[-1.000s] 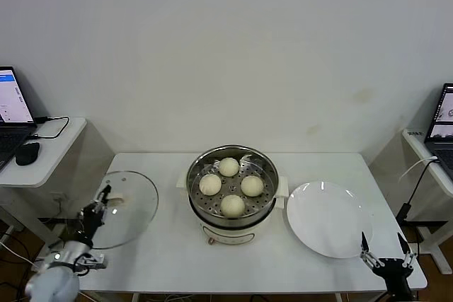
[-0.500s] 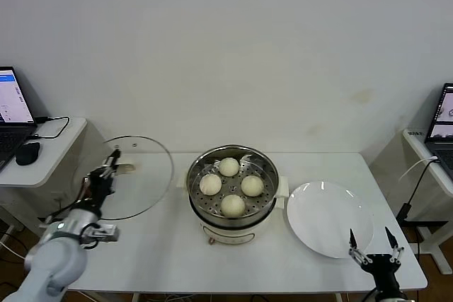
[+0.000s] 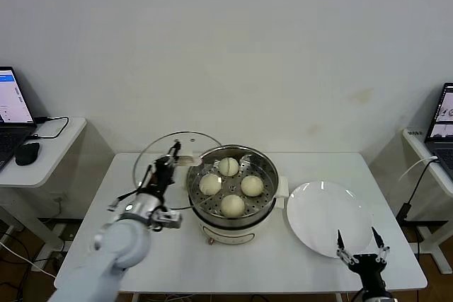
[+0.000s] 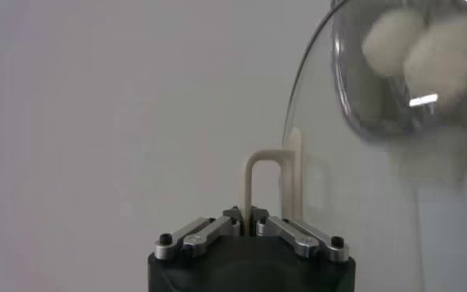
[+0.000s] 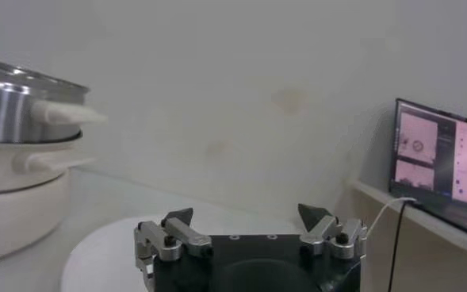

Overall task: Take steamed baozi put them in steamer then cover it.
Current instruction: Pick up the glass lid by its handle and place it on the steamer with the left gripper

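Loading done: all four baozi (image 3: 228,166) are sitting in the steamer (image 3: 232,187) at tabletop (image 3: 141,259) centre. Left claw (image 3: 170,158) is pinching the lid (image 3: 170,153) handle beside it; covering remains. Right claw (image 3: 362,255) is idling spread at the front right corner.

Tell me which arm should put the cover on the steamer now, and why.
Left. The left gripper is shut on the handle of the glass lid, held tilted just beside the steamer, where all four baozi sit. The right gripper is open and empty by the white plate.
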